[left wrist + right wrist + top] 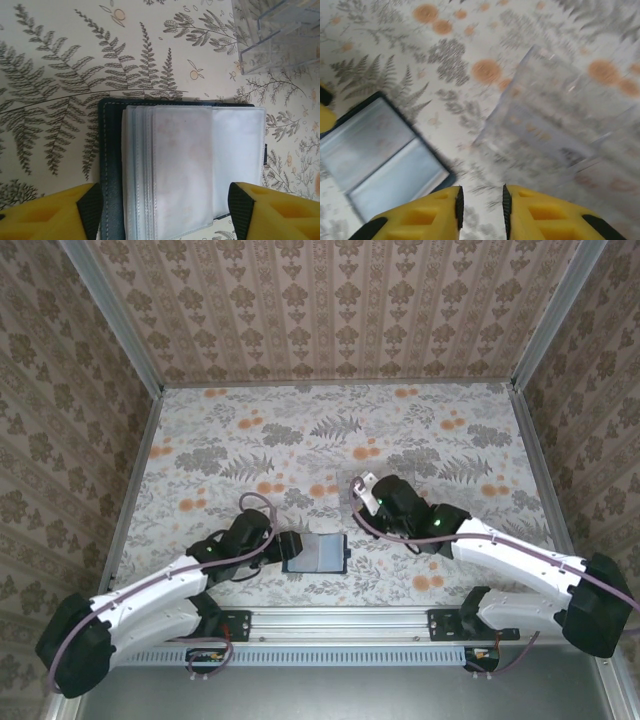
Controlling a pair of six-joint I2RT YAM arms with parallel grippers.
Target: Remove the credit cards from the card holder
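Robot test booth, wallpapered walls [330, 310], aluminium frame [112, 320]

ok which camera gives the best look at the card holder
The left wrist view: the card holder lies open right below the camera, sharp, its clear sleeves and navy edge plain. The top external view shows it small and far off; the right wrist view shows it blurred at the lower left.

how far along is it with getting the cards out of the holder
Done: the card holder lies open on the table. In hand: the left gripper straddles it, jaws open, not yet closed on anything. To do: unclear, I can make out no card inside it; the right gripper is empty near the clear tray, whose blurred contents I can't make out.
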